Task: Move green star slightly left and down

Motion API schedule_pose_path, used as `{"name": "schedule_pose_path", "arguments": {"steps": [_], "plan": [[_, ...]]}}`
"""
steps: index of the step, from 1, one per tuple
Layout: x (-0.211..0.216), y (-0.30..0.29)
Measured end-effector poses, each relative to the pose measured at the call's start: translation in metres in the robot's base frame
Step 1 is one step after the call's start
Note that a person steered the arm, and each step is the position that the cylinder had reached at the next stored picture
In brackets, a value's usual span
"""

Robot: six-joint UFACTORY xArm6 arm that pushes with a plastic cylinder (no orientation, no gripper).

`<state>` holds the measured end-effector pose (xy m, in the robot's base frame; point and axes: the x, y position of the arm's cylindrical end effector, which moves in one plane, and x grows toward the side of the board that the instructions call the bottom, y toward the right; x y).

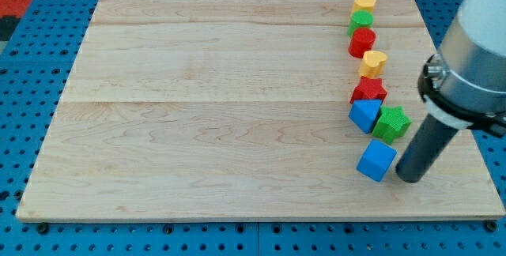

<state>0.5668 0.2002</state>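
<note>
While green star [392, 122] lies flat | heading unclear | my tip [409, 178] lower-right.

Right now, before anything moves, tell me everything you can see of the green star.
The green star is a small, bright green block with a star outline and ridged sides, plastic by its look, lying flat on the wooden board near the view's right edge. It sits low in a column of blocks. The blue block presses against its left side and the red star sits just up-left, about touching. The blue cube lies below it, apart. My tip stands lower right, not touching it.
</note>
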Motion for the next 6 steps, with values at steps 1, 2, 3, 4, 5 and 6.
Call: {"name": "schedule_pose_path", "arguments": {"steps": [1,2,3,4,5,6], "plan": [[0.000,0.066],[-0.003,0.106],[-0.065,0.105],[-0.097,0.034],[-0.097,-0.050],[-0.099,-0.020]]}}
